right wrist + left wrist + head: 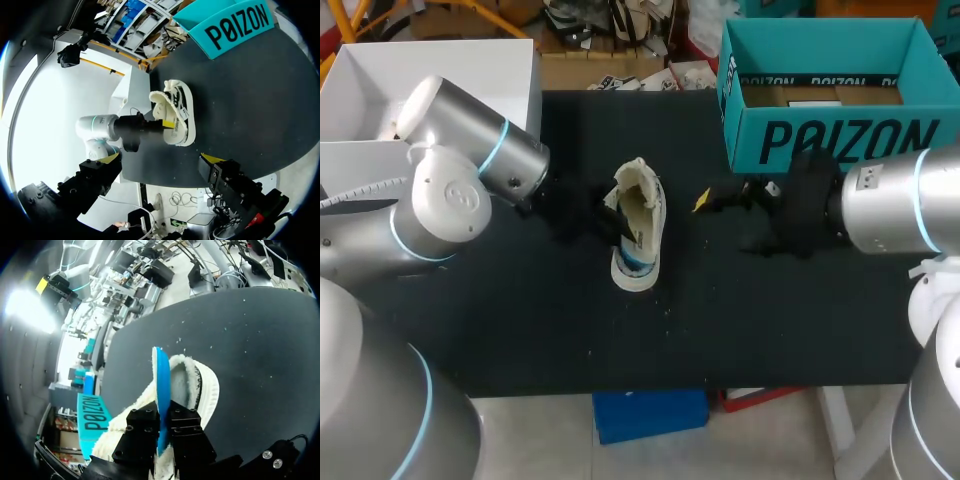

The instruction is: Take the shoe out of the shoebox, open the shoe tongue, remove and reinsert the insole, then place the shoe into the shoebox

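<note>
Your left gripper [162, 432] is clamped on the blue insole [161, 385], which rises edge-on out of the white shoe [192, 372]. The shoe stands mid-table [770, 320]. Your right gripper [161, 158] is near it, fingers wide apart. The teal shoebox [840, 140] sits at the far right edge, well apart; a broad stretch of table lies toward the near edge

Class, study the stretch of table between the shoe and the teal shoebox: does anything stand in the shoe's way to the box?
No object lies on the table between shoe and shoebox. Only the open right gripper hangs in that gap, just in front of the box's near corner.
</note>
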You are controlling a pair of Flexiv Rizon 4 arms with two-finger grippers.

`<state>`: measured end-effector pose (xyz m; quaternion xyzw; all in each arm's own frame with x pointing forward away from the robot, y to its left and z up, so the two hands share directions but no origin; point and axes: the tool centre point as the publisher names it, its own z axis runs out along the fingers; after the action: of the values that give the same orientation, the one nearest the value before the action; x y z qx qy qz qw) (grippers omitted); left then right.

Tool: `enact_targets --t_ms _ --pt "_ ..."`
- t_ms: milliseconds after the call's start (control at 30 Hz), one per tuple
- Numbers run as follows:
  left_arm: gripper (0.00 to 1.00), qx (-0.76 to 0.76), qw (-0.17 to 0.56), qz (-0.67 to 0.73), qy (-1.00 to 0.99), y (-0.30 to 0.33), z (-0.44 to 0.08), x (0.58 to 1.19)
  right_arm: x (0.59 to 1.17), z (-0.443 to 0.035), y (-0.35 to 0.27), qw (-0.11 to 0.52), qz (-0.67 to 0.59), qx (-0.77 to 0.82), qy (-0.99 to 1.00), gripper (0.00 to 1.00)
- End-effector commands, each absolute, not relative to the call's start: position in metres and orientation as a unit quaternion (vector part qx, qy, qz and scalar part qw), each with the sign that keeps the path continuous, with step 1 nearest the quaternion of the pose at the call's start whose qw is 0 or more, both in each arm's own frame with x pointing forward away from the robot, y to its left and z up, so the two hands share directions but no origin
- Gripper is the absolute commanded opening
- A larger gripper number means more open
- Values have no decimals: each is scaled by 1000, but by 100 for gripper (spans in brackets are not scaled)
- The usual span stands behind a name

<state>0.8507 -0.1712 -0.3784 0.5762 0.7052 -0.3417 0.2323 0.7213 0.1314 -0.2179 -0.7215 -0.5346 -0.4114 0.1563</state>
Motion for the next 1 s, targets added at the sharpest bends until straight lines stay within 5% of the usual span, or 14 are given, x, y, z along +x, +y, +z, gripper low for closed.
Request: enact_targets --t_ms 33,367,400,433,533,633,933,1000 --pt "0 575 229 -333 711 -180 -382 861 721 -218 132 155 -411 -722 -535 100" --pt "0 570 230 -315 723 -181 -383 869 721 -218 132 155 -411 -722 -535 100" --pt "34 570 229 -315 723 -180 -381 867 721 -218 132 155 -411 -722 -535 100" --pt "49 570 230 -316 722 -179 -379 865 721 -218 132 155 -411 -722 -535 100" --pt "73 573 232 -321 718 -176 -374 859 721 -218 132 155 -411 -722 -535 100" --pt "70 576 237 -326 711 -172 -366 852 721 -218 132 155 -411 -722 -535 100" --pt "36 582 239 -332 702 -170 -360 841 721 -218 132 155 -411 -722 -535 100" --pt "18 588 236 -334 698 -172 -360 837 721 -218 132 155 -411 -722 -535 100"
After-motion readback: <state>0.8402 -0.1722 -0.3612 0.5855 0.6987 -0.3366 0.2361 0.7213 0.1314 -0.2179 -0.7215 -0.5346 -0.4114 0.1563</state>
